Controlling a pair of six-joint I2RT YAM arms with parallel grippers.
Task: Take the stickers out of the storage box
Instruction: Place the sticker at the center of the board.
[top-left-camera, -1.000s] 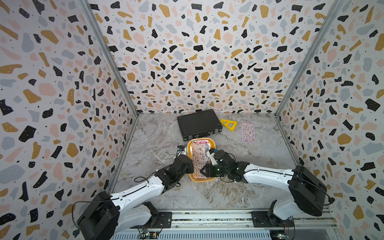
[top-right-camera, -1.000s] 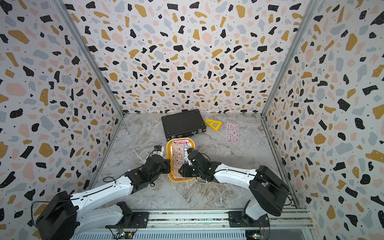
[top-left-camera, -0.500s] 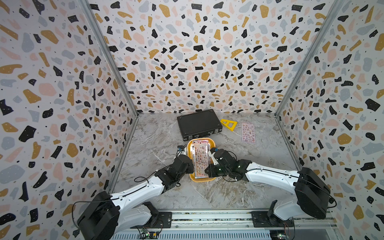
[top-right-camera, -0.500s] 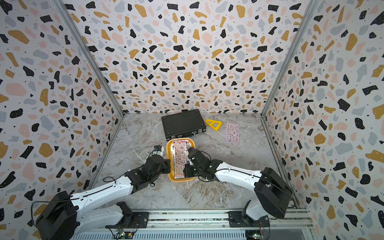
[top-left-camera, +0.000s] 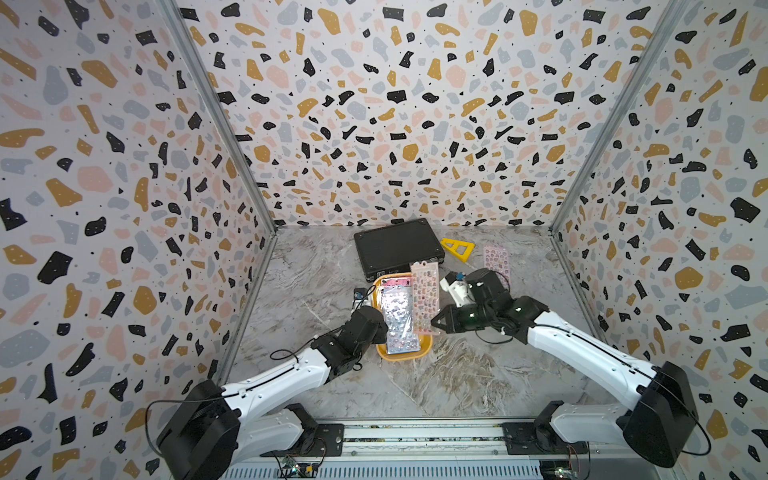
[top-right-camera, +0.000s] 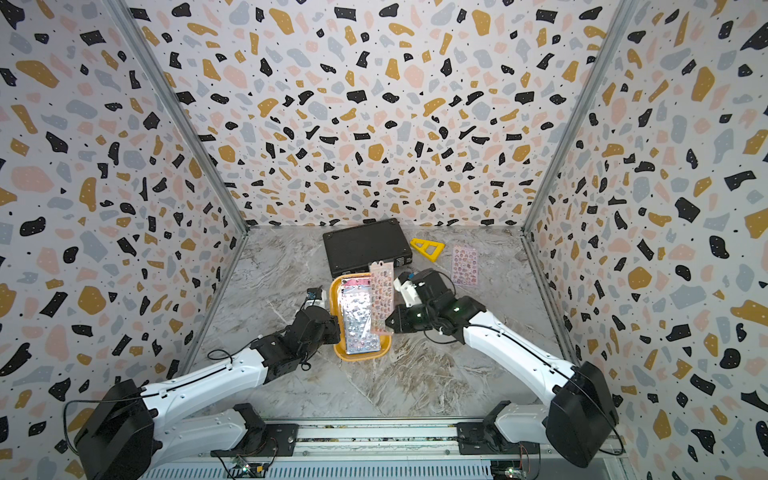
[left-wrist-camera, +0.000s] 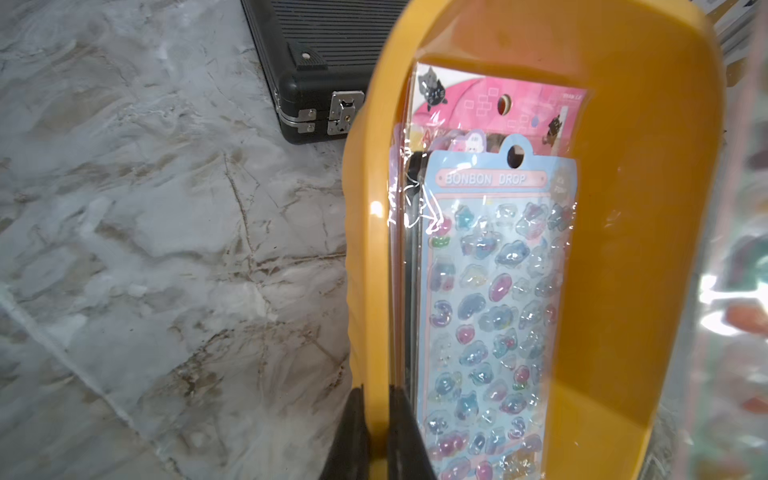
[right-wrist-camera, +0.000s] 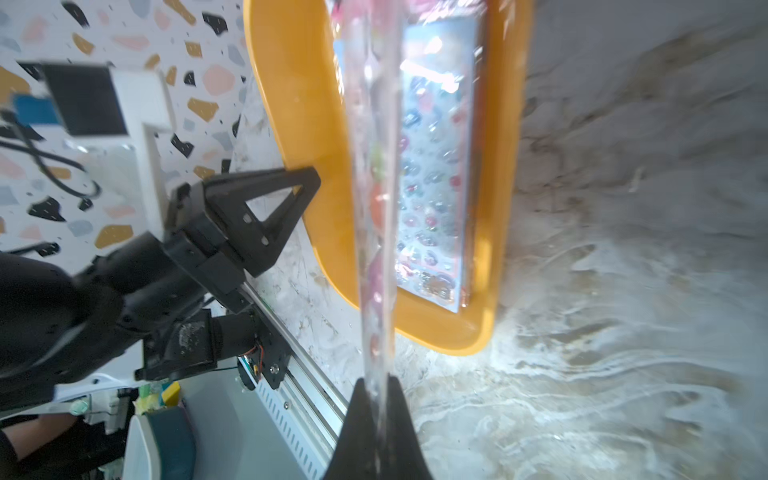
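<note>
Quick rundown of the setup. The storage box (top-left-camera: 399, 356) sits mid-table on the marble top (top-left-camera: 316, 266), long side running away from the robot. The left gripper (left-wrist-camera: 376, 399) is clamped tight on the box's left wall, one jaw inside and one outside the rim, near the close end.

The right gripper (right-wrist-camera: 377, 386) is pinched shut on the near end of one lifted sheet (top-left-camera: 424, 297). That sheet is up off the pile, tilted, and hangs over the box's right side. In both top views its far end overlaps the near edge of the black briefcase (top-left-camera: 397, 247). From the right wrist camera you only get it edge-on and blurry.

The rest of the stickers (top-left-camera: 397, 316) are in the box, stacked flat. The top one is a blue "BONBON DROP" sheet (left-wrist-camera: 494, 299), with a pink sheet (left-wrist-camera: 478, 104) poking out past its far end. I can't count how many lie underneath.

Clutter-wise, the briefcase is parked right at the box's far end, latches facing it, so that side is crowded. A yellow triangle ruler (top-left-camera: 457, 249) lies just beside the briefcase's right end. One loose sheet (top-left-camera: 496, 259) lies flat on the table further right, well apart from the box, and the right arm's wrist covers its near end in a top view.
</note>
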